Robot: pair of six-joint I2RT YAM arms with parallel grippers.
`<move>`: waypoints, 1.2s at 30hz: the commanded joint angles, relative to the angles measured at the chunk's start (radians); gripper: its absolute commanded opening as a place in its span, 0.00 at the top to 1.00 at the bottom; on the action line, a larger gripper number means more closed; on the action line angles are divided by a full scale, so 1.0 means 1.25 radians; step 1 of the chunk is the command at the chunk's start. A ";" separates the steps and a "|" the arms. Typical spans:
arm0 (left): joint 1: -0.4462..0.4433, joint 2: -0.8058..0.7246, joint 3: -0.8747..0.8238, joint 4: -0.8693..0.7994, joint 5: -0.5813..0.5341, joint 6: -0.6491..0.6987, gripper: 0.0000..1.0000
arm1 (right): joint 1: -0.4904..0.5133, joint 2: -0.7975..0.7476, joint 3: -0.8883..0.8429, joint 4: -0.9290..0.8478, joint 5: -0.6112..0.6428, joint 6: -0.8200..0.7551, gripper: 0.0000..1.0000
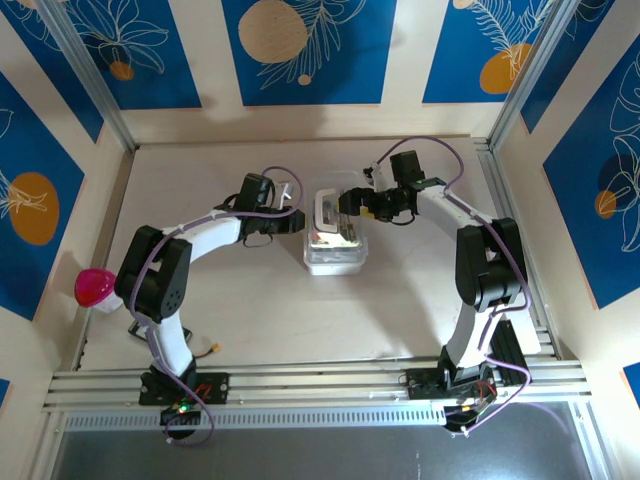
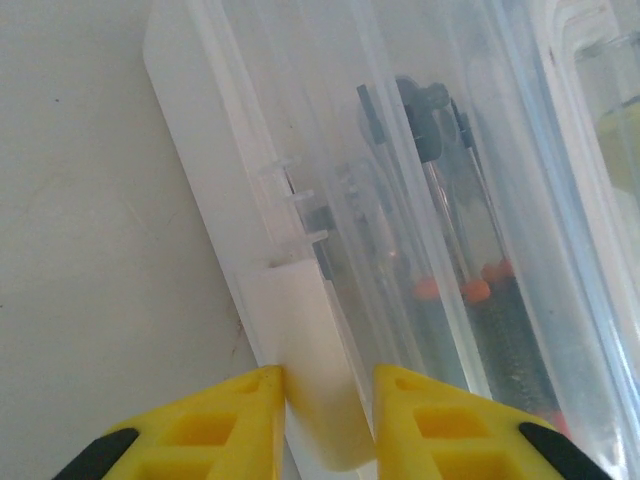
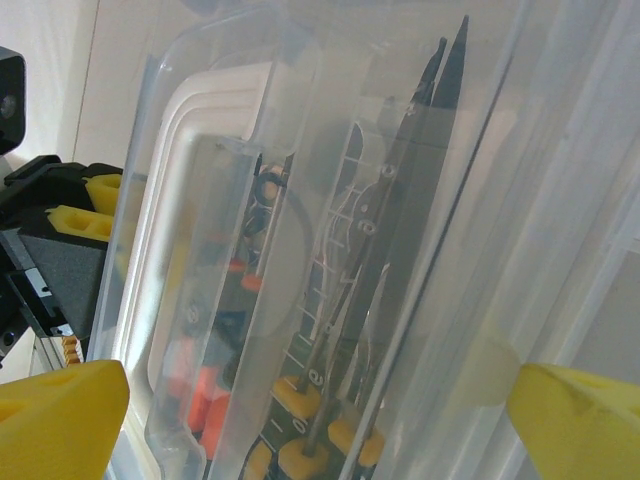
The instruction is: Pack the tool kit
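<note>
The tool kit (image 1: 335, 245) is a clear plastic case lying mid-table with its lid (image 1: 329, 208) part raised. My left gripper (image 1: 298, 222) is at its left side. In the left wrist view the yellow fingers (image 2: 230, 425) pinch the case's white latch tab (image 2: 300, 380), so the left gripper (image 2: 325, 420) is shut on it. My right gripper (image 1: 352, 207) hovers at the case's right side. In the right wrist view the right gripper (image 3: 320, 420) stands wide open, straddling the clear case (image 3: 300, 200). Orange-handled screwdrivers (image 3: 205, 400) and yellow-handled tools (image 3: 305, 460) lie inside.
A pink ball (image 1: 95, 285) sits at the table's left edge beside the left arm. A small orange-tipped item (image 1: 213, 349) lies near the left arm's base. Aluminium rails (image 1: 320, 385) run along the near edge. Walls close in on three sides.
</note>
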 commanded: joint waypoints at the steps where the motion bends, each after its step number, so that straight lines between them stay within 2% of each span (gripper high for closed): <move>1: 0.004 0.036 0.010 -0.073 -0.036 0.021 0.77 | 0.043 0.064 -0.024 -0.078 -0.037 -0.002 0.00; 16: 0.041 0.013 -0.021 -0.104 -0.056 0.028 0.76 | 0.046 0.067 -0.019 -0.083 -0.035 -0.004 0.00; 36: 0.079 0.006 -0.046 -0.124 -0.061 0.028 0.69 | 0.052 0.073 -0.006 -0.094 -0.034 -0.006 0.00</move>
